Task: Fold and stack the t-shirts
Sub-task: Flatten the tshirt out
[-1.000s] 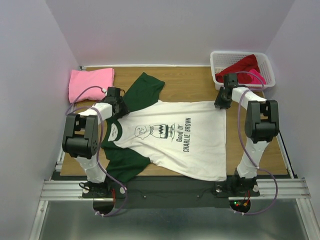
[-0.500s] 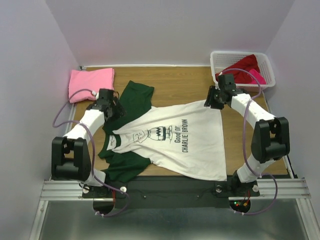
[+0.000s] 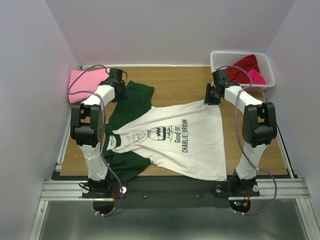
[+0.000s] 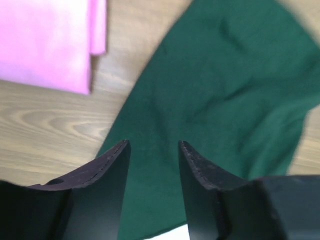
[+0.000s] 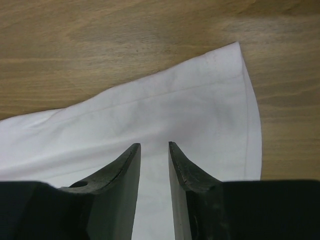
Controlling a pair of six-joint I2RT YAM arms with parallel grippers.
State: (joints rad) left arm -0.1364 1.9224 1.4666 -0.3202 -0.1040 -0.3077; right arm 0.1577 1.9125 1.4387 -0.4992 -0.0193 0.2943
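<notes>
The left gripper [image 4: 154,144] is hanging with its two fingers moderately apart and nothing between them, and it is hovering over the far green sleeve [image 4: 225,90] of the white shirt [image 3: 192,147], which is lying flat on the bench [image 4: 45,135]. Just to the left of that sleeve, the folded pink shirt [image 4: 45,40] is resting in the bench's far left corner, its edge near the sleeve but apart from it. The right gripper [image 5: 153,144] is holding its fingers only narrowly apart, with nothing pinched between them. It is poised over the far corner of the white shirt's hem, where the cloth is lying smooth against the wood. From above, the white shirt is spreading across the middle of the bench with its collar toward the left arm and its hem toward the right, and the black print [image 3: 162,133] is facing up and running sideways. Its other green sleeve [image 3: 120,162] is bunching at the near left edge. Beyond the right gripper, in the far right corner, a white basket [image 3: 218,62] is holding a dark red shirt [image 3: 245,65] and a magenta shirt [image 3: 256,76], both crumpled together.
</notes>
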